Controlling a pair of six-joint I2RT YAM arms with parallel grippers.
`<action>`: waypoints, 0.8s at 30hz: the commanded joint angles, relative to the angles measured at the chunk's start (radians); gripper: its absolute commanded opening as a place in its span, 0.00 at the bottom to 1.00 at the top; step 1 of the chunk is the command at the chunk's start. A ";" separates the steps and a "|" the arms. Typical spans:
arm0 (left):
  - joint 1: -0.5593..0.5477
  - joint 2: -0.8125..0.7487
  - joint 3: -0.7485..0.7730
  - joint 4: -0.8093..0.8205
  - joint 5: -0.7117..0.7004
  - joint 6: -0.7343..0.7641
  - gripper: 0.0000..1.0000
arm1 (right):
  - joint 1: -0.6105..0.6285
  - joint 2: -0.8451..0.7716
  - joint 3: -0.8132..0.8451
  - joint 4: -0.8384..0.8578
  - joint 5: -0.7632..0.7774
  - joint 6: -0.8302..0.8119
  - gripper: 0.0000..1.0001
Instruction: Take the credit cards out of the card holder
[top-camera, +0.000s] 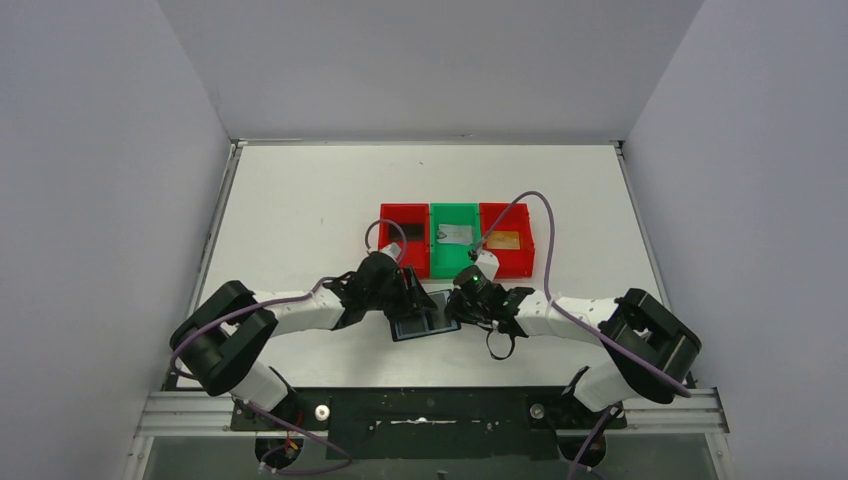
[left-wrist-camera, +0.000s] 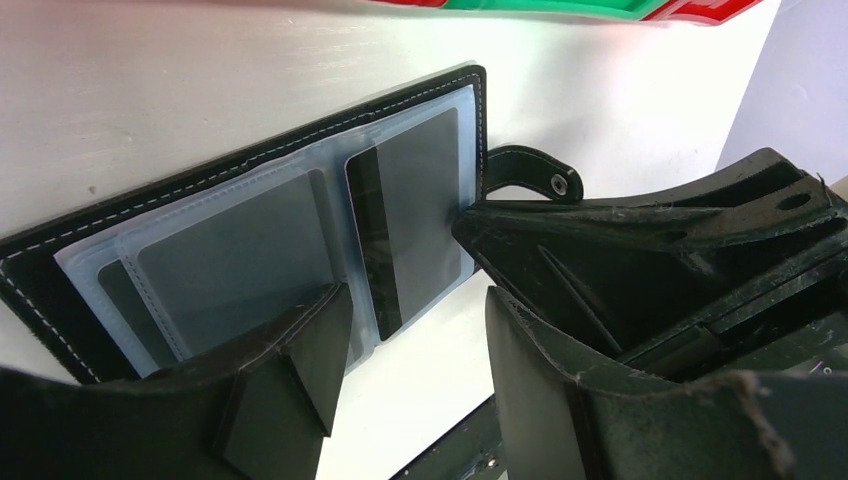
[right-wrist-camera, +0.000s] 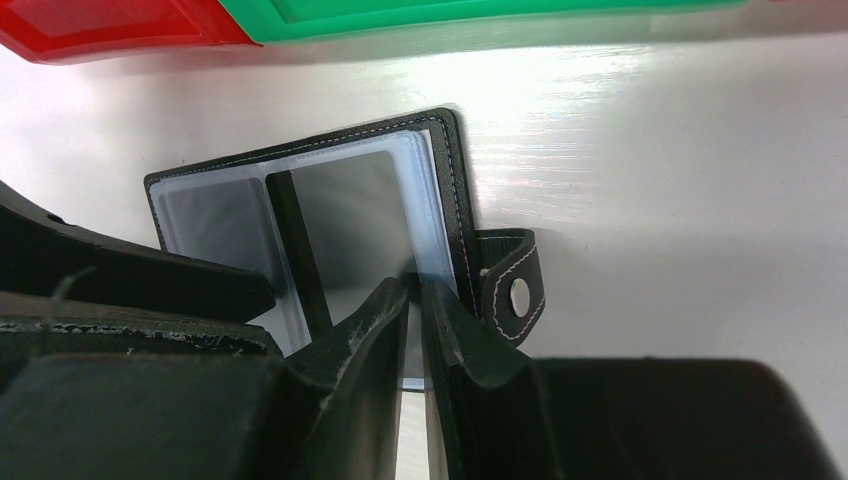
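The black card holder lies open on the table between both arms, its shiny grey-blue pockets facing up. A grey credit card with a black stripe sits at the right pocket. My left gripper is open; its left finger lies over the near edge of the left pocket, and the other finger is over bare table. My right gripper comes in from the strap side, its jaws pinched nearly together on the card's near edge. Its tip shows in the left wrist view.
Behind the holder stand three bins in a row: red, green and red. A tan card lies in the right one and a grey item in the green one. The holder's snap strap sticks out sideways.
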 joint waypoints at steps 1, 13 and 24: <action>-0.007 0.014 0.049 0.013 -0.016 -0.003 0.51 | -0.009 0.027 -0.009 -0.029 0.019 0.028 0.14; -0.041 0.090 0.136 -0.062 -0.066 0.007 0.50 | -0.032 0.029 -0.031 -0.013 -0.004 0.039 0.14; -0.049 0.016 0.107 -0.182 -0.194 -0.020 0.51 | -0.045 0.017 -0.043 -0.019 -0.007 0.043 0.13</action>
